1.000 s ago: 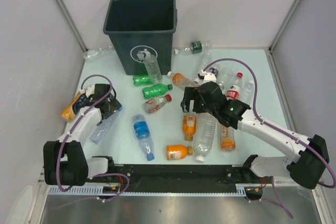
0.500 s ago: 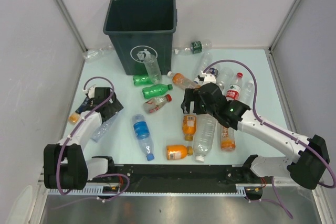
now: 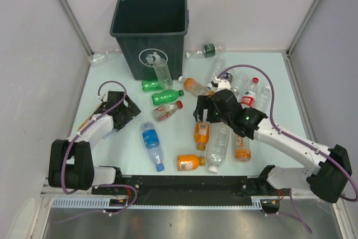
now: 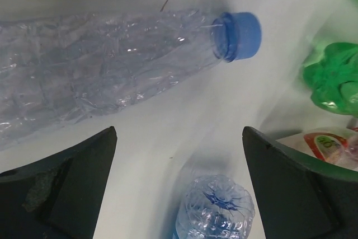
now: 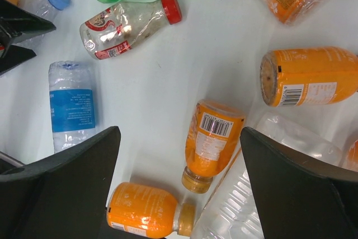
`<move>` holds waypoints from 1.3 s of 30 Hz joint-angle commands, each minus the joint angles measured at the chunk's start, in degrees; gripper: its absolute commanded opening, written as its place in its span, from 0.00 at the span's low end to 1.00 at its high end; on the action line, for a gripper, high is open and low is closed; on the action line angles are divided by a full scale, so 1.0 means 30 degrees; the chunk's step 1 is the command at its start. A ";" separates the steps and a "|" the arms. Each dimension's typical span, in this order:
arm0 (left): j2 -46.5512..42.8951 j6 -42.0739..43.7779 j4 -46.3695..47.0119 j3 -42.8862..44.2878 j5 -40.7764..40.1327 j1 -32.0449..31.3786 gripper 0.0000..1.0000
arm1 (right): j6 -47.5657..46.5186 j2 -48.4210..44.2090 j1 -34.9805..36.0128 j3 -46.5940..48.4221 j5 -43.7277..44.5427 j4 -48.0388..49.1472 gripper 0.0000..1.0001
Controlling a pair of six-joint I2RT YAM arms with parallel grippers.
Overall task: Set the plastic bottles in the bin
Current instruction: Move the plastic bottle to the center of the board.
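The dark green bin [image 3: 151, 26] stands at the back of the table, with plastic bottles scattered in front of it. My left gripper [image 3: 127, 111] is open and empty. In the left wrist view [image 4: 179, 155] a crushed clear bottle with a blue cap [image 4: 112, 76] lies just beyond the fingers, and the base of a blue-labelled bottle [image 4: 215, 208] sits between them. My right gripper [image 3: 204, 111] is open and empty above an orange bottle [image 3: 201, 132]. In the right wrist view [image 5: 179, 188] that orange bottle [image 5: 212, 138] lies between the fingers.
Green bottles [image 3: 166, 95], a red-capped bottle [image 3: 166, 111], the blue-labelled bottle [image 3: 150, 138], an orange bottle [image 3: 190, 162] and a large clear bottle [image 3: 218, 144] lie mid-table. Several more cluster at the back right [image 3: 240, 85]. Walls close in on the left, right and back.
My left gripper has swung right, away from the left edge and toward the blue-labelled bottle. The right arm has barely moved.
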 commanded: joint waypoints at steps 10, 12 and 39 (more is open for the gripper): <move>-0.1410 0.0881 -0.4401 0.3697 -0.3794 -0.0400 1.00 | 0.0228 -0.0703 -0.0038 -0.0176 -0.0134 0.0679 0.94; -0.1587 0.0441 -0.4811 0.3843 -0.4437 -0.0400 1.00 | 0.0228 -0.0703 -0.0038 -0.0176 -0.0280 0.0709 0.94; 0.5704 1.3299 -0.5104 0.7856 -0.0340 -0.0137 0.95 | 0.0638 -0.1846 -0.0126 -0.0967 -0.0251 0.0884 0.93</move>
